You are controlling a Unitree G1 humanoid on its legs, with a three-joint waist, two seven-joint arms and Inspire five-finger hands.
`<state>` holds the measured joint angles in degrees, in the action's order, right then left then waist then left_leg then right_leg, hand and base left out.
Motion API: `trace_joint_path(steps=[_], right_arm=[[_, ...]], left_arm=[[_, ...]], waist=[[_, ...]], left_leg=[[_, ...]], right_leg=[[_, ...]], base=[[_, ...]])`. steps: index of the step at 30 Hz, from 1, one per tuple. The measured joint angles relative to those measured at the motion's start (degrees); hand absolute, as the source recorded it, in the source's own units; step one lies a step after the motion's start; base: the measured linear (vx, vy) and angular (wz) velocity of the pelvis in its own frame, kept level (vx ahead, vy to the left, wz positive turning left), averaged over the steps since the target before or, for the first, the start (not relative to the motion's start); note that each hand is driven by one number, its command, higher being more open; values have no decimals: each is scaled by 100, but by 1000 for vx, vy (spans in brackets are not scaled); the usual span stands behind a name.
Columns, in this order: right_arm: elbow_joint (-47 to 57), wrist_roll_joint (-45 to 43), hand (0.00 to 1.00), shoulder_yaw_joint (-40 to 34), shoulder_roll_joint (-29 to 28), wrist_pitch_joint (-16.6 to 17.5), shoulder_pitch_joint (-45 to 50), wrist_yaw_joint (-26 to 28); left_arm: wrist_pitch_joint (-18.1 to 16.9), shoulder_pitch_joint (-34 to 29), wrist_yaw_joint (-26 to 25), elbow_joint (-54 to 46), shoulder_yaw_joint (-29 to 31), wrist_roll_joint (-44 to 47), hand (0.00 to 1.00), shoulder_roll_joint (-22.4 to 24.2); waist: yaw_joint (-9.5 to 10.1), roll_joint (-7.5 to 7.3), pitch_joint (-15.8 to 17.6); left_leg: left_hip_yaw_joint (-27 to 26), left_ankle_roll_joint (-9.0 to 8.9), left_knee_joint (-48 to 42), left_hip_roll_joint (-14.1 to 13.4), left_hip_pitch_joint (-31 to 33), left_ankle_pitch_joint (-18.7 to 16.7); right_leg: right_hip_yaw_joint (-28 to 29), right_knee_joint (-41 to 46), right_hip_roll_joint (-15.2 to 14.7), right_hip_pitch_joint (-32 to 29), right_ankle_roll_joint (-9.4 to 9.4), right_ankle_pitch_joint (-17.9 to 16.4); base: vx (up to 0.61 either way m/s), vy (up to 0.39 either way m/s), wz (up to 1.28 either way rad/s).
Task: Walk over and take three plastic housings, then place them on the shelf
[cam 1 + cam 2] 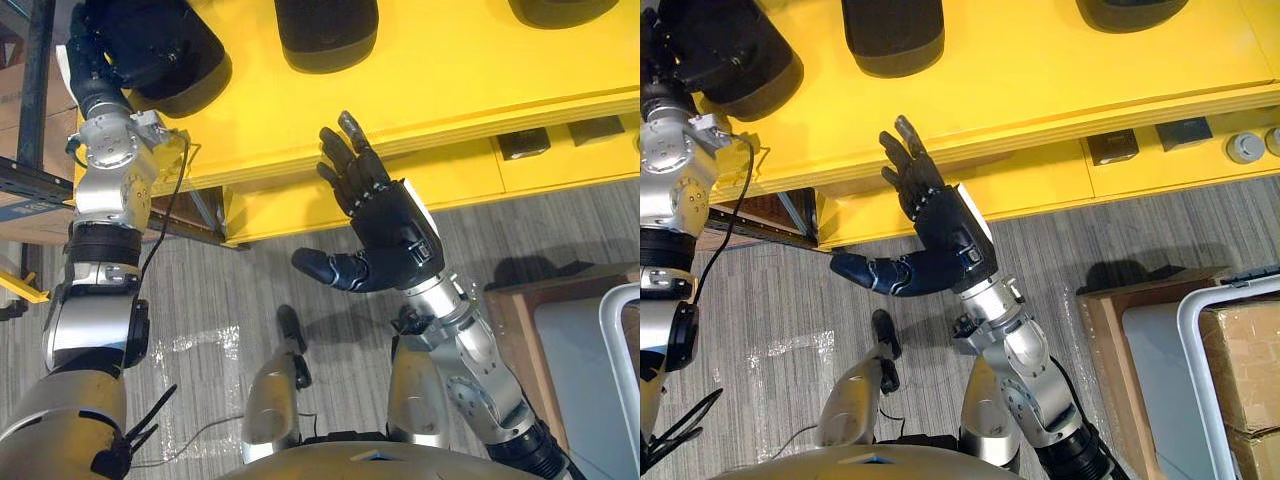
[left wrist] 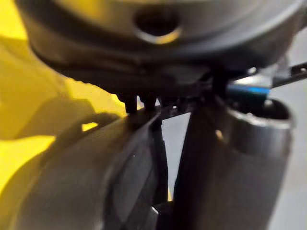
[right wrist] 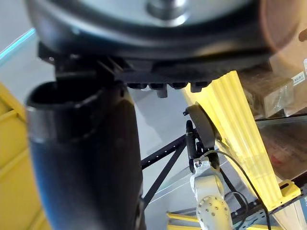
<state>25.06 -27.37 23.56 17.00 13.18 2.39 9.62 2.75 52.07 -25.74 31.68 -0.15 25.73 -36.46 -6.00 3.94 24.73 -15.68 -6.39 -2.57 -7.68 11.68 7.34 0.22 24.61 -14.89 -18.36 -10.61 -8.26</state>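
Three dark plastic housings stand on the yellow shelf (image 1: 450,90): one at the left (image 1: 170,55), one in the middle (image 1: 325,35), one at the right (image 1: 560,10). My left hand (image 1: 92,55) rests against the left housing at the shelf's left end; its dark shape merges with the housing, so its grip is unclear. My right hand (image 1: 385,225) hangs in the air just below the shelf's front edge, open, thumb stretched out to the left, holding nothing. It appears in the right eye view as well (image 1: 945,235).
A lower yellow level holds small dark blocks (image 1: 1112,146) and round grey parts (image 1: 1245,147). A wooden crate (image 1: 1110,330) and a white-framed cart with cardboard boxes (image 1: 1240,350) stand at the lower right. A dark metal rack (image 1: 35,100) is at the left.
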Motion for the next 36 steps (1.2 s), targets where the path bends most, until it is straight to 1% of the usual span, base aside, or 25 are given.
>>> trace_joint_path(steps=[3, 5, 6, 8, 10, 11, 13, 14, 16, 17, 18, 19, 20, 21, 23, 24, 25, 26, 28, 29, 30, 31, 33, 34, 36], right_arm=[[0, 4, 100, 93, 0, 52, 289, -1], [0, 10, 100, 203, 0, 162, 521, -2], [0, 11, 100, 229, 0, 172, 563, -2], [-1, 12, 100, 331, 0, 226, 649, -1], [-1, 11, 100, 374, -3, 262, 641, 6], [-4, 9, 100, 372, -2, 290, 642, 19], [-67, 12, 100, 251, -6, 367, 636, 80], [-100, 20, 100, 208, -13, 385, 642, 91], [-282, 250, 100, -35, -85, 412, 634, 100], [-368, 550, 100, -227, -124, 434, 636, 67], [-418, 712, 100, -329, -124, 461, 620, 49], [-509, 1053, 100, -612, -115, 470, 536, 6], [-524, 1196, 100, -737, -108, 470, 510, -27], [-575, 1527, 100, -982, -81, 493, 420, -106], [-849, 2110, 100, -1296, 51, 523, 47, -301], [-967, 2318, 100, -1352, 100, 523, -100, -352], [-1211, 2581, 100, -1432, 234, 521, -385, -405], [-1342, 2737, 100, -1441, 321, 514, -540, -412], [-1860, 3183, 100, -1338, 685, 451, -1174, -397], [-2014, 3240, 100, -1250, 815, 420, -1352, -391], [-2340, 3394, 100, -1050, 1049, 310, -1710, -386], [-2614, 3396, 100, -882, 1188, 249, -1989, -391], [-3217, 3436, 100, -679, 1272, 204, -2522, -412], [-3731, 3655, 100, -531, 1296, 200, -2900, -521], [-4214, 3837, 100, -342, 1352, 202, -3260, -683]], left_arm=[[-103, -1, -321, -167, -30, -517, 100, -28], [-330, -73, -505, -595, -27, -940, 100, -144], [-398, -139, -520, -747, -25, -1079, 100, -190], [-650, -587, -582, -1475, 37, -1488, 100, -300], [-764, -957, -612, -1942, 119, -1701, 100, -303], [-787, -1172, -618, -2190, 143, -1850, 100, -303], [-785, -1790, -599, -2709, 169, -2095, 100, -275], [-779, -1940, -573, -2801, 168, -2164, 100, -245], [-776, -2525, -450, -3168, 227, -2197, 100, -43], [-778, -2938, -291, -3509, 359, -2190, 100, 210], [-784, -3157, -185, -3695, 421, -2176, 100, 346], [-804, -3746, 53, -4170, 509, -2176, 100, 718], [-807, -3977, 166, -4345, 507, -2177, 100, 874], [-818, -4462, 434, -4664, 482, -2181, 100, 1186], [-931, -5317, 726, -4982, 278, -2210, 100, 1687], [-974, -5533, 727, -5010, 205, -2316, 100, 1815], [-1048, -5876, 728, -5011, 83, -2536, 100, 2051], [-1091, -6028, 723, -5009, 46, -2622, 100, 2160], [-1448, -6505, 621, -4913, 36, -3039, 100, 2470], [-1532, -6577, 603, -4855, 32, -3080, 100, 2513], [-1723, -6650, 586, -4609, -4, -3082, 100, 2547], [-1839, -6677, 570, -4383, -47, -3093, 100, 2548], [-2017, -6782, 551, -3855, -201, -3095, 100, 2544], [-2054, -6911, 554, -3316, -395, -3114, 100, 2514], [-2051, -7082, 582, -2770, -544, -3244, 100, 2487]], waist=[[-19, -16, 4], [-23, -25, 6], [-22, -41, 1], [-23, -112, -29], [-35, -160, -85], [-37, -185, -158], [-44, -238, -417], [-48, -250, -495], [-43, -271, -738], [-41, -273, -895], [-27, -278, -956], [-2, -279, -1053], [24, -280, -1071], [103, -281, -1086], [161, -269, -1177], [177, -265, -1198], [236, -252, -1236], [285, -247, -1247], [465, -256, -1289], [514, -259, -1291], [625, -269, -1319], [738, -266, -1334], [903, -276, -1336], [1045, -297, -1342], [1192, -343, -1329]], left_leg=[[5, -1, 108, -11, -236, 1], [36, -9, 204, -31, -395, 7], [38, -11, 224, -37, -439, 8], [47, -14, 324, -45, -706, 10], [68, -28, 422, -45, -871, 18], [89, -41, 482, -47, -933, 27], [166, -53, 614, -39, -1068, 62], [192, -54, 633, -36, -1094, 63], [281, -62, 715, -27, -1243, 73], [364, -62, 725, -18, -1263, 72], [397, -62, 725, -15, -1275, 72], [492, -62, 725, -12, -1342, 72], [528, -62, 725, -12, -1380, 72], [580, -64, 725, -12, -1463, 70], [712, -68, 728, -10, -1507, 69], [741, -72, 729, -12, -1515, 72], [801, -86, 731, -25, -1512, 83], [816, -91, 735, -39, -1506, 89], [955, -128, 742, -111, -1396, 139], [1008, -112, 742, -125, -1371, 154], [1092, -102, 746, -146, -1310, 186], [1152, -133, 756, -167, -1263, 215], [1274, -145, 757, -207, -1150, 267], [1334, -162, 763, -223, -1070, 258], [1361, -165, 763, -247, -1002, 268]], right_leg=[[-65, -144, 18, 288, 0, 9], [-144, -320, 45, 512, 8, 76], [-155, -374, 53, 575, 4, 94], [-211, -557, 74, 890, 3, 123], [-262, -643, 86, 1071, 2, 124], [-301, -706, 95, 1148, 2, 124], [-397, -859, 107, 1341, -3, 127], [-425, -901, 107, 1392, -6, 129], [-559, -1066, 107, 1654, -13, 133], [-647, -1154, 105, 1773, -19, 138], [-679, -1196, 105, 1829, -21, 143], [-789, -1285, 104, 2010, -24, 150], [-838, -1313, 105, 2085, -24, 151], [-907, -1386, 107, 2248, -23, 152], [-1053, -1501, 118, 2451, -22, 158], [-1085, -1531, 126, 2490, -18, 173], [-1150, -1625, 154, 2570, -14, 211], [-1172, -1671, 176, 2579, -8, 231], [-1301, -1801, 275, 2644, 59, 270], [-1353, -1819, 296, 2640, 66, 276], [-1452, -1833, 330, 2647, 82, 286], [-1514, -1841, 358, 2648, 98, 297], [-1617, -1884, 420, 2634, 128, 340], [-1693, -1947, 448, 2635, 137, 381], [-1727, -2028, 489, 2632, 149, 434]], base=[[41, -8, 0], [41, 2, 2], [46, 7, -2], [52, 7, -4], [22, 1, -1], [45, -11, 6], [58, -12, 11], [48, -4, 13], [62, -6, 21], [62, -8, 25], [50, -12, 32], [44, -13, 25], [37, -19, 26], [-1, -21, 20], [-29, -25, 25], [-54, -17, 25], [-56, -10, 15], [-121, -19, 18], [-102, -21, 26], [-99, -35, 39], [-106, -38, 36], [-112, -38, 38], [-72, -34, 32], [-73, -32, 25], [-29, -18, 13]])
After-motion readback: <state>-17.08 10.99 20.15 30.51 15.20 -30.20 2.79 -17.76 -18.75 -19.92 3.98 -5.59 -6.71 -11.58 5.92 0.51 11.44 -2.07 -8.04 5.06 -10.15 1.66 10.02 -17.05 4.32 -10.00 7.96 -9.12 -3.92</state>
